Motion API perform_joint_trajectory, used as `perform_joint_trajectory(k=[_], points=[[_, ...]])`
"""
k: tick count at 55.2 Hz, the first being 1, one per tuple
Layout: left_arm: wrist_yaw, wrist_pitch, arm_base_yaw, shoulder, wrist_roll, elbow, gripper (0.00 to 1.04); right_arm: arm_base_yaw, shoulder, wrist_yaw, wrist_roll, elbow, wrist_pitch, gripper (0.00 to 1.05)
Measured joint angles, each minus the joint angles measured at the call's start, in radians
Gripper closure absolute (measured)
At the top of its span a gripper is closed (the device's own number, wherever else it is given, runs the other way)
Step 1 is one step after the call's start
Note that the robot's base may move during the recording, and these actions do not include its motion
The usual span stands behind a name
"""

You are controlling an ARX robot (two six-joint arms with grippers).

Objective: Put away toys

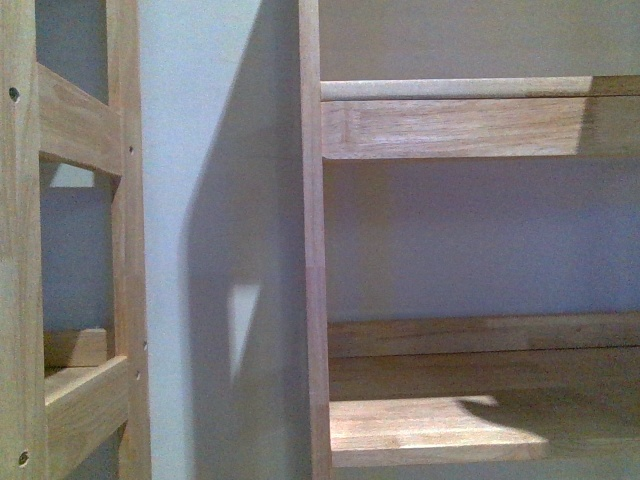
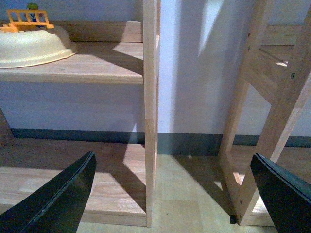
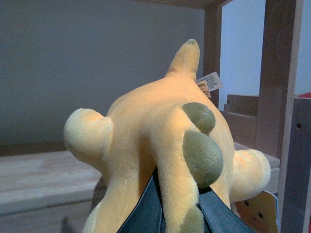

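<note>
Right wrist view: plush animal between fingers

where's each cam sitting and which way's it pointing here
Front: on the body, facing wooden shelves and wall; no arm shows.
Left wrist: on the left arm, facing shelf bays and a cream tray; open left gripper shows.
Right wrist: on the right arm, facing a shelf bay; right gripper clamps the plush toy.
All three share the wooden shelving.

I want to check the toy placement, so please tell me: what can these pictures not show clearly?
- Orange-yellow plush animal: face unseen, right wrist view shows only its back; absent from front view.
- Right claw: mostly covered by the plush.
- Cream tray with yellow plastic pieces: cut off at the left wrist picture's edge.
</note>
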State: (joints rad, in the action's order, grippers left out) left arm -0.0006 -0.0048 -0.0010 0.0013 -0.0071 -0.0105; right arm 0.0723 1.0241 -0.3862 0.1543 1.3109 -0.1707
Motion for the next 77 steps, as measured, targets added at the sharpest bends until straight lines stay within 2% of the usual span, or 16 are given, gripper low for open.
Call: perform_joint_trajectory(k=[22, 37, 61, 77], points=[[0.000, 0.000, 0.000, 0.000, 0.000, 0.000, 0.06, 0.033, 0.419, 0.046, -0.016, 0.429, 0.024, 0.98], [0.000, 0.000, 0.000, 0.000, 0.000, 0.000, 0.06, 0.100, 0.656, 0.092, -0.134, 0.713, 0.133, 0.98], [0.000, 0.000, 0.000, 0.000, 0.000, 0.000, 0.06, 0.253, 0.773, 0.105, -0.257, 0.824, 0.161, 0.98], [0.000, 0.000, 0.000, 0.000, 0.000, 0.000, 0.06, 0.248, 0.820, 0.144, -0.298, 0.857, 0.145, 0.98]])
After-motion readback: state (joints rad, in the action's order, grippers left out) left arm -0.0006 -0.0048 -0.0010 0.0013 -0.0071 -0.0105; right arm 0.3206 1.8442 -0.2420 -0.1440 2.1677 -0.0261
